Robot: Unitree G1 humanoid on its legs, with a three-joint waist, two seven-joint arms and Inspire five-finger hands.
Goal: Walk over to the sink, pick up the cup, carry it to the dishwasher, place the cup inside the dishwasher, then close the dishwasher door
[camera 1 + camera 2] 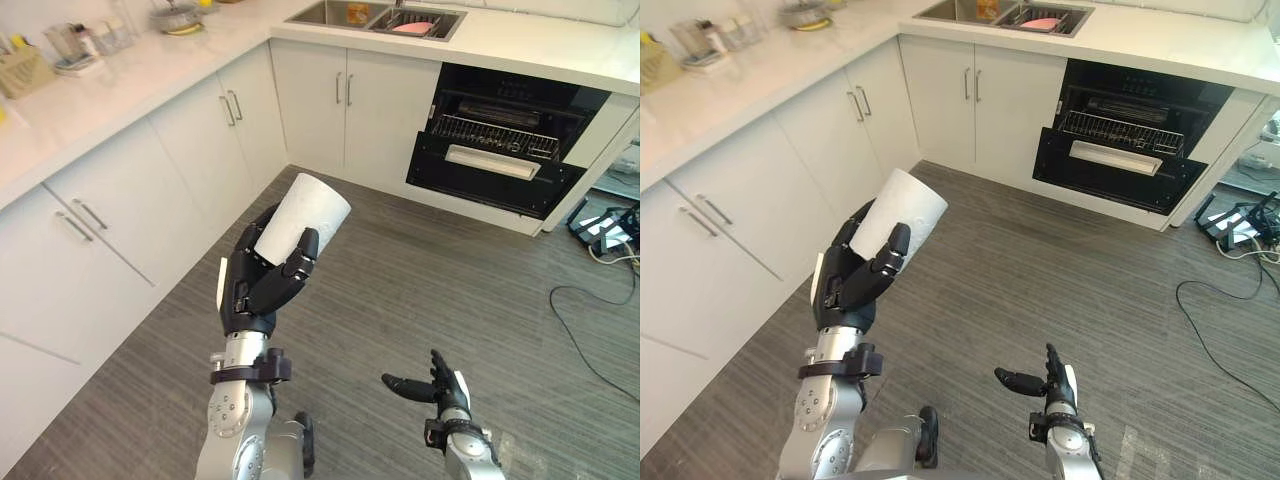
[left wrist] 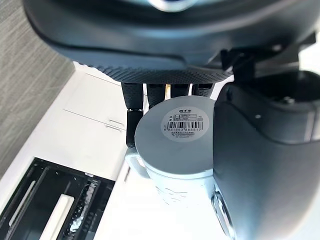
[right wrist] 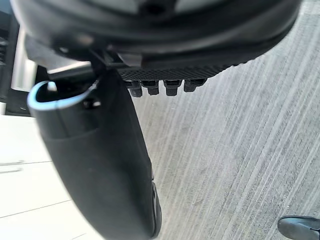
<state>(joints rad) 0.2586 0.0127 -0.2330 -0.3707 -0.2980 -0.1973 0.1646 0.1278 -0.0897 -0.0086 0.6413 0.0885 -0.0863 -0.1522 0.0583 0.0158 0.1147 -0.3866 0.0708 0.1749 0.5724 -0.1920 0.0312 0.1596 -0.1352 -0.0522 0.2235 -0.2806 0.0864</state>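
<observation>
You've got white cabinets [image 1: 190, 140] along the left and far sides, topped by a pale counter [image 1: 130, 80]. On the counter at far left you'll see a bowl [image 1: 176, 16], a few jars [image 1: 88, 42] and a yellow rack [image 1: 22, 72]. Grey plank floor [image 1: 420, 290] spreads across the middle.

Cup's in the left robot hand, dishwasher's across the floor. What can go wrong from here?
1. The cup sits tilted in the left robot hand over bare floor; a slip while walking likely means a drop.
2. The dishwasher door looks only partly lowered below the rack; the cup or hand may clip it going in.
3. The right robot hand is open and low, apart from the cup, so probably no backup catch.
</observation>
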